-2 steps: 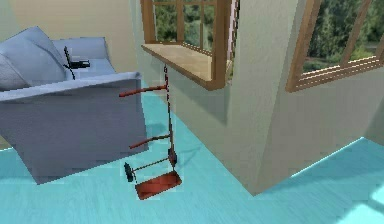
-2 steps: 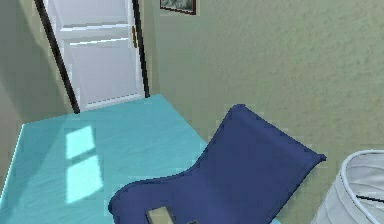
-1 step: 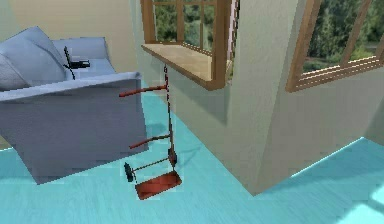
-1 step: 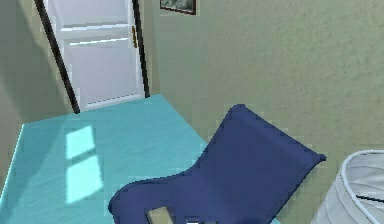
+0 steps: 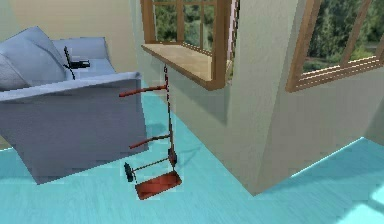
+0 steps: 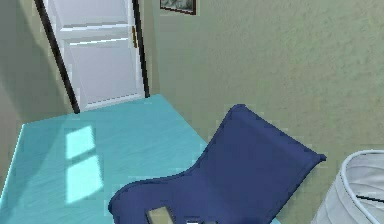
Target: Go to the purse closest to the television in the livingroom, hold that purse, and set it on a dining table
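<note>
A small dark thing lies on the seat of a pale blue sofa at the forward view's left; its shape is too small to name. In the arm side view, a dark blue lounge chair stands low in the middle, and a small flat grey thing lies on its seat at the bottom edge.
A red hand truck stands beside the sofa's end. A bay window with a wooden sill and a wall corner stand behind it. The arm side view has a white door, a wall picture, a white lampshade and teal floor.
</note>
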Robot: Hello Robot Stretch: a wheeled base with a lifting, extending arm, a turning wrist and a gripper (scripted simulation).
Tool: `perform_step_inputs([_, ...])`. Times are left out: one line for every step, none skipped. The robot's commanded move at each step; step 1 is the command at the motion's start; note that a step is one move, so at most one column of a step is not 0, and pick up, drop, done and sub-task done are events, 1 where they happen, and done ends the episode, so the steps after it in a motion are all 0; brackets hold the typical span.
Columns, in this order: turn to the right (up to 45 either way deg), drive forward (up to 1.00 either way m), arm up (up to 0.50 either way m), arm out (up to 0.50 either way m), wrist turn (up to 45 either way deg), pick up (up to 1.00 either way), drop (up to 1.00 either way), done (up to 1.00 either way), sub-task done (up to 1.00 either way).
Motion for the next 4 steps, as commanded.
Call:
perform_step_inputs([0.0, 0.00, 0.00, 0.00, 45.0, 0.00, 0.00, 0.00, 0.00])
perform_step_inputs([0.0, 0.00, 0.00, 0.00, 45.0, 0.00, 0.00, 0.00, 0.00])
perform_step_inputs([0.0, 0.00, 0.00, 0.00, 30.0, 0.00, 0.00, 0.00, 0.00])
perform_step_inputs([0.0, 0.00, -0.30, 0.00, 0.0, 0.00, 0.00, 0.00, 0.00])
